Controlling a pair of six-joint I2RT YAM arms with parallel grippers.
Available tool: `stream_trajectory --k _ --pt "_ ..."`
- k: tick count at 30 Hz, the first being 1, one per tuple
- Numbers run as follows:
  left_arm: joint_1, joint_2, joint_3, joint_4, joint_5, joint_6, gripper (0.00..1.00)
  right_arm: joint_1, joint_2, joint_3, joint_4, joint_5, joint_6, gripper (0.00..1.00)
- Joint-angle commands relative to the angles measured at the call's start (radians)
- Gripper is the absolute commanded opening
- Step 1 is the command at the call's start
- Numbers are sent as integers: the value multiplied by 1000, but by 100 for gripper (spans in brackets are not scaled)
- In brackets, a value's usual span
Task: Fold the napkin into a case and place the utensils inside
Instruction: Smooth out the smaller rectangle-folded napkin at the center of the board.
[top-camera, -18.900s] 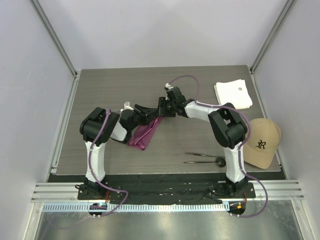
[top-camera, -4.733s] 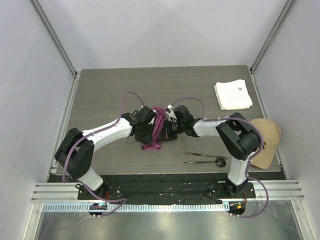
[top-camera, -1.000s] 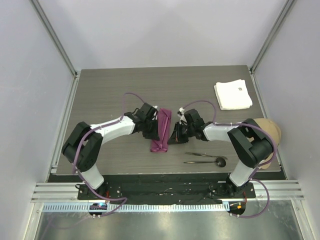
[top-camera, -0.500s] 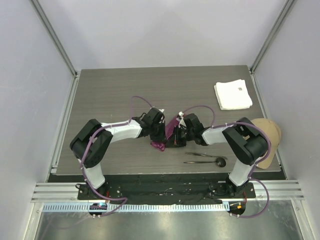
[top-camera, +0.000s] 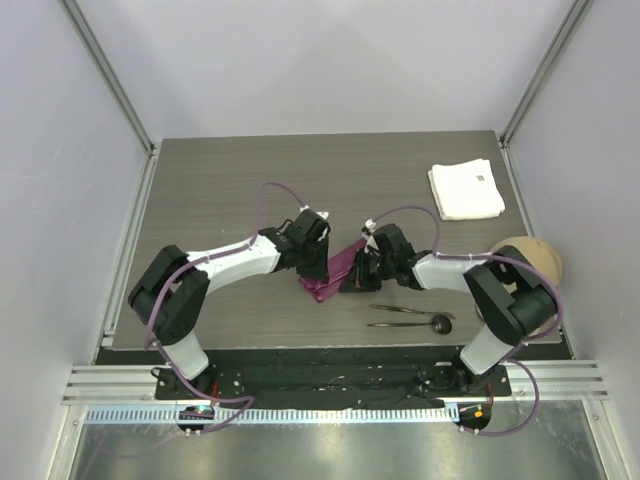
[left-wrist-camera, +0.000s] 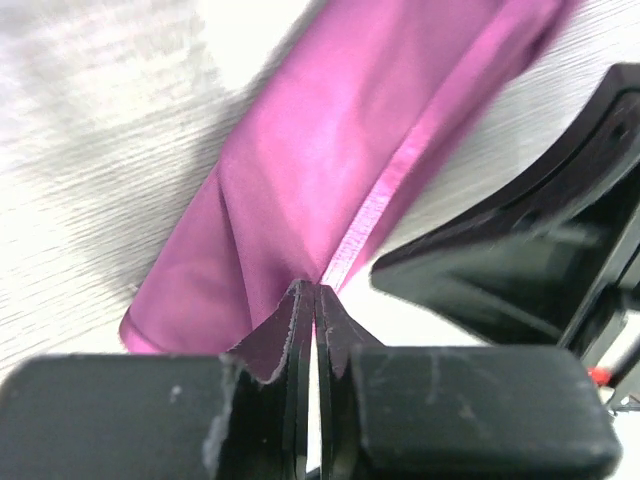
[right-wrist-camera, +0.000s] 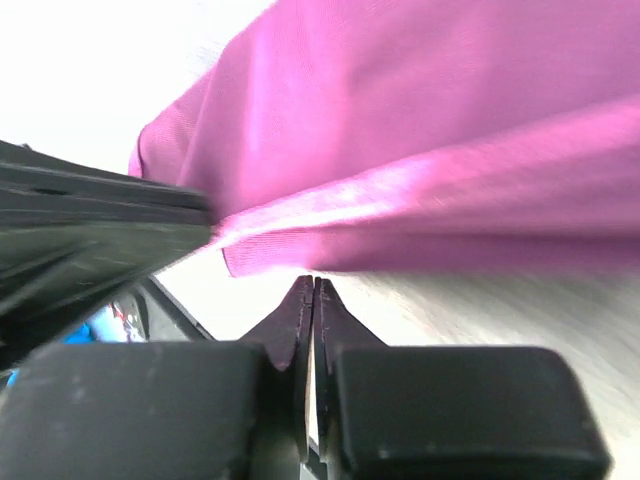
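Black left claw (top-camera: 318, 268) is pinched shut, its tips meeting the crease of the napkin (top-camera: 336, 268); no cloth shows between them, so it looks to be pressing rather than holding. Just right of that claw the magenta napkin lies on the grey surface (top-camera: 220, 190), wedged between the two claws. A second ago it was a long narrow strip stretching away from the arms; now it is a shorter, thicker, slanted bundle, and both claws have come in close on it. That reads as one more fold laid over, with the case roughly formed but not yet smoothed. Right claw (top-camera: 357, 274) is closed and empty, its tips just beside the cloth's near edge. Nearer the arms than this claw and a little to its right, the utensils (top-camera: 405, 316) lie side by side, untouched, clear of the napkin; putting them in is the whole step left. Well beyond the right claw sits a folded white cloth (top-camera: 466, 190); further right, a tan cap (top-camera: 532, 256).
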Motion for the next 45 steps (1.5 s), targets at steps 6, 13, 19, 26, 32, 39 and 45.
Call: stream_trajectory --k 6,13,19,26,32,39,45 --pt "29 -74 88 -104 -34 87 9 -90 -230 75 -336 273 -113 23" --pt "40 -42 9 -57 -4 81 6 -78 -173 49 -292 212 -94 12" --pt "35 -66 -90 12 13 35 5 -59 -103 -2 -163 199 -50 6" --pt "-6 -80 -158 90 50 -57 3 -44 37 48 -59 163 -65 6" --pt "-45 -86 -190 195 96 -143 3 -42 127 202 -103 129 -117 6" --pt "-46 -161 -147 109 50 -116 6 -52 89 236 -272 198 -223 6" --pt "-38 -213 -71 -26 9 -56 28 -21 -3 177 -285 92 -215 6"
